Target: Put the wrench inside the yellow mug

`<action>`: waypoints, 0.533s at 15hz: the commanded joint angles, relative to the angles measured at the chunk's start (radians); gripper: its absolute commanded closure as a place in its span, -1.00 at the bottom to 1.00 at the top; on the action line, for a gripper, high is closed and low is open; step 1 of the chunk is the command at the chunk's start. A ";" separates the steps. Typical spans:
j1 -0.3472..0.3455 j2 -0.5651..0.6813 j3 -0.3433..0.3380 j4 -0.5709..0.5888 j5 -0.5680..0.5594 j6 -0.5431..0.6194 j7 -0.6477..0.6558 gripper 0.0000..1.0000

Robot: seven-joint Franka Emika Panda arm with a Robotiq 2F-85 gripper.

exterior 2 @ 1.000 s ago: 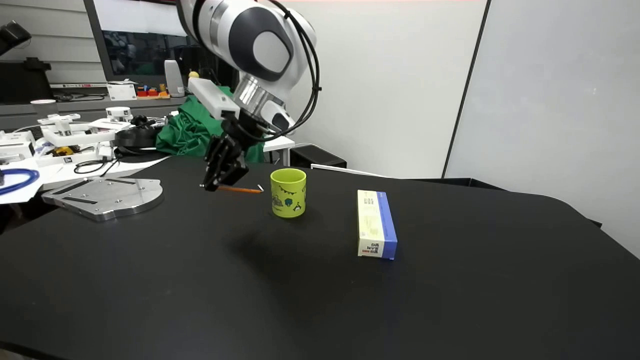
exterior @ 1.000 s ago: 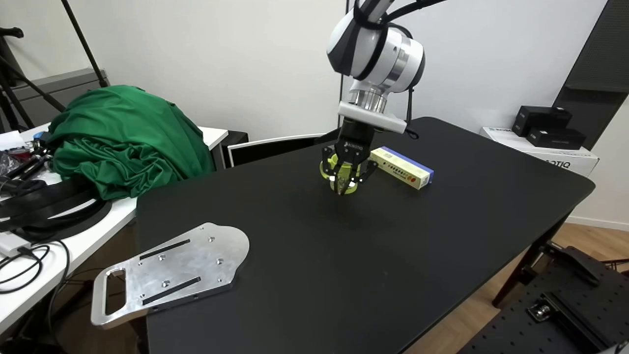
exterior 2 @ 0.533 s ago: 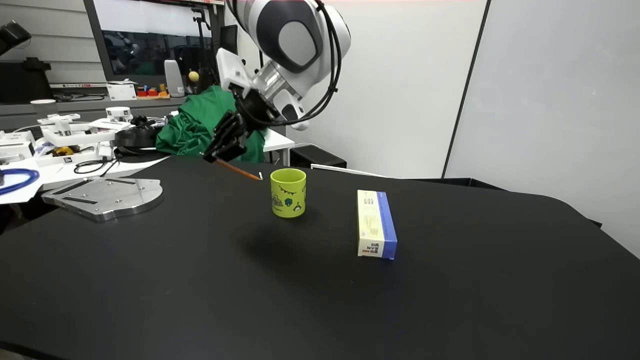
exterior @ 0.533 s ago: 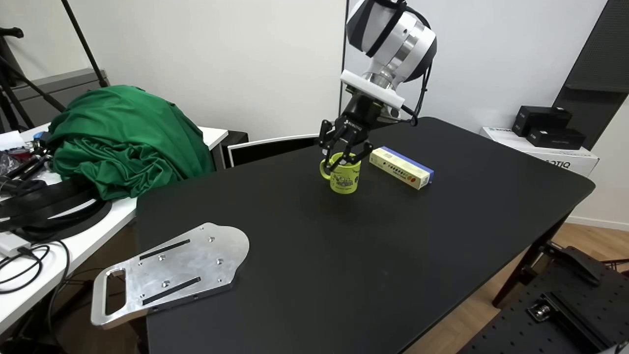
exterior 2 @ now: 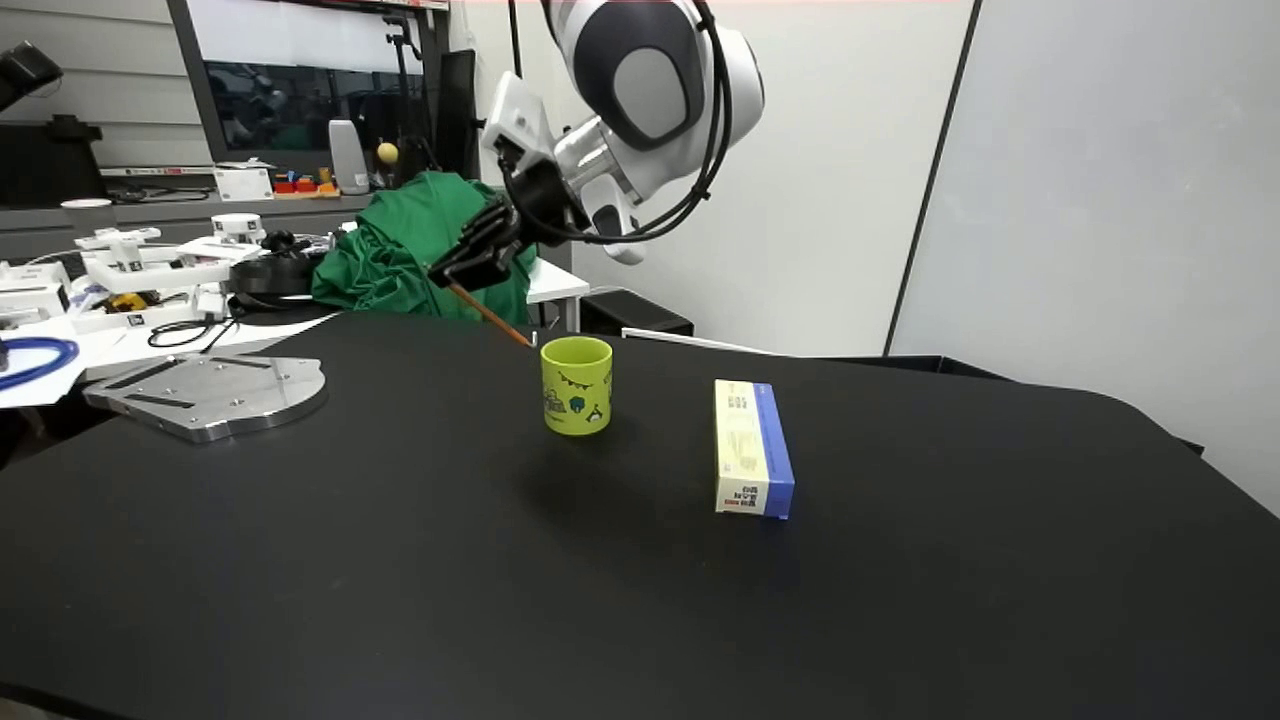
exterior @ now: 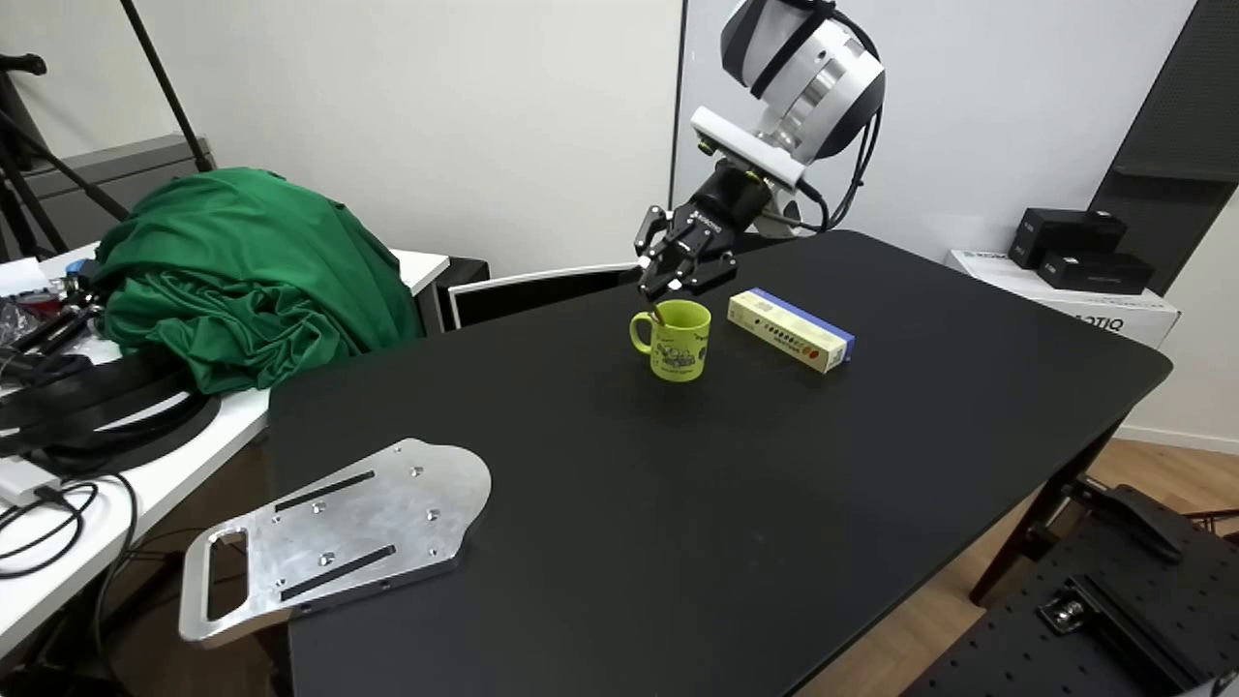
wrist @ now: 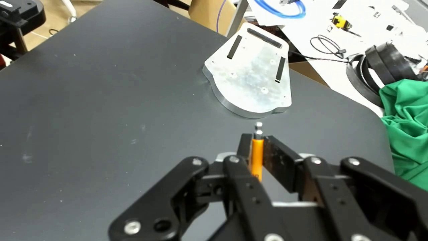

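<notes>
One gripper (wrist: 257,142) pinching the wrench (wrist: 257,155), yellow mug (exterior 2: 577,385) upright below, box (exterior 2: 745,445) near it, metal plate (exterior: 377,513) well apart

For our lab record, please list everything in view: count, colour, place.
table: 1, black, central
yellow mug: 1, yellow-green, upright on the table
wrench: 1, orange and silver, near the mug's rim
rectangular box: 1, cream and blue, on the table
metal plate: 1, silver, at the table's edge
side table: 1, white, past the plate
cloth: 1, green, on the side table
carton: 1, white, beside the table
small boxes: at least 2, black, on the carton
other items: uncounted, mixed colours, in the background
arm: 1, white and grey, above the table
gripper: 1, black, shut on the wrench
</notes>
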State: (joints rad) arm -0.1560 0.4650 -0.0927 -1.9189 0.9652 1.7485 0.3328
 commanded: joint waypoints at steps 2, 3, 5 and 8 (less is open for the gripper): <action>-0.012 0.032 -0.027 0.056 0.051 -0.056 0.056 0.92; -0.013 0.035 -0.031 0.059 0.056 -0.060 0.058 0.92; -0.018 0.041 -0.040 0.065 0.064 -0.064 0.059 0.92; -0.023 0.053 -0.052 0.072 0.070 -0.064 0.061 0.92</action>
State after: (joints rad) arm -0.1689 0.4901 -0.1318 -1.8927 1.0208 1.7161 0.3491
